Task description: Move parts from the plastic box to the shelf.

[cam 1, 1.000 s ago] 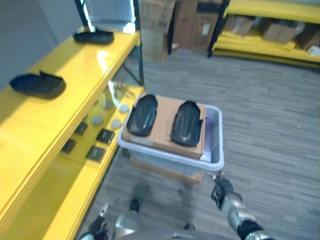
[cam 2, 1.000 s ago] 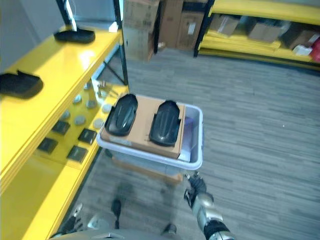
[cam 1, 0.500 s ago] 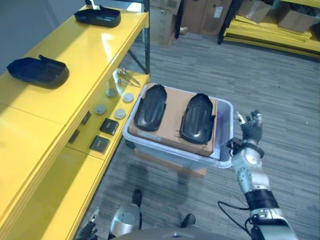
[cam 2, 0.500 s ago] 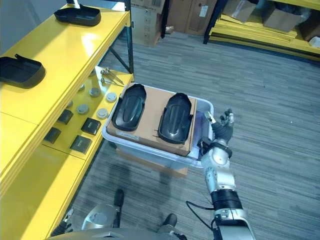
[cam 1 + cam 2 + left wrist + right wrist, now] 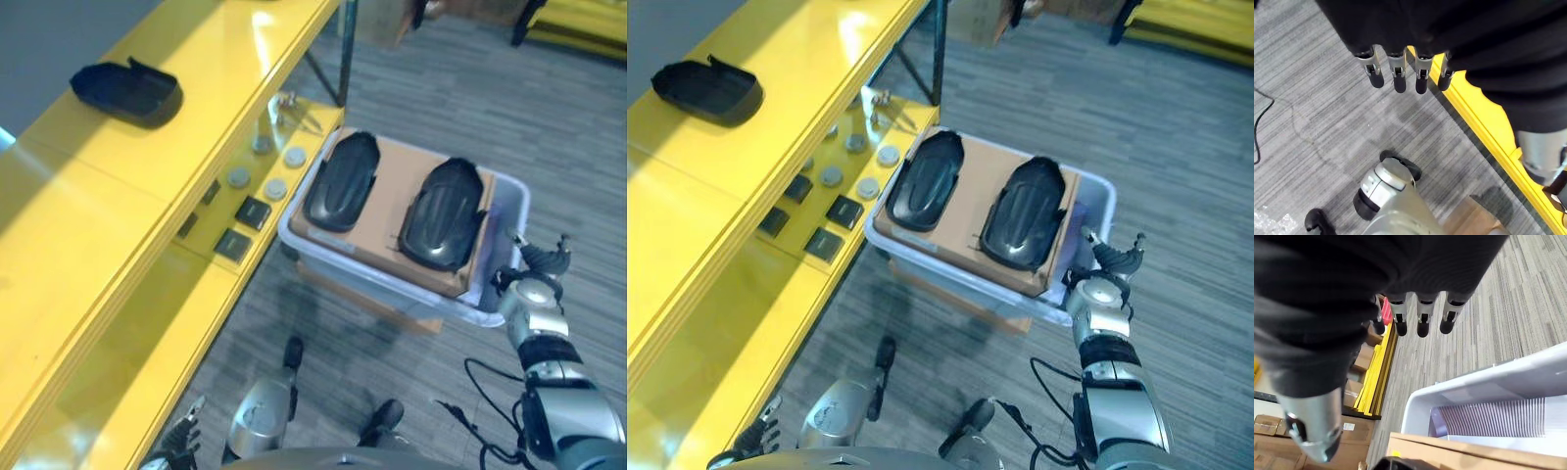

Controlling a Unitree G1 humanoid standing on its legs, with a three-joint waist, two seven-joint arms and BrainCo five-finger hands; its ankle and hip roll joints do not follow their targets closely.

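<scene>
A translucent plastic box [image 5: 508, 190] stands on the floor beside the yellow shelf [image 5: 147, 186]. A cardboard sheet [image 5: 394, 186] lies across it with two black moulded parts, one at left [image 5: 340, 181] and one at right [image 5: 444, 213]. A third black part [image 5: 127, 90] lies on the shelf top. My right hand [image 5: 536, 287] hovers open at the box's near right corner, fingers [image 5: 1422, 316] straight above the box rim [image 5: 1484, 377], holding nothing. My left hand [image 5: 182, 446] hangs low by the shelf's front edge, its fingers [image 5: 1396, 73] straight and empty.
The lower shelf level [image 5: 257, 186] carries several round discs [image 5: 238, 177], flat black squares [image 5: 253, 211] and a small metal piece [image 5: 286, 103]. A brown carton [image 5: 377, 302] sits under the plastic box. Grey carpet floor [image 5: 549, 117] stretches to the right.
The camera has tilted and shifted, so the box now sits further right. My right hand rose from below the box to its right corner, then kept moving beside it.
</scene>
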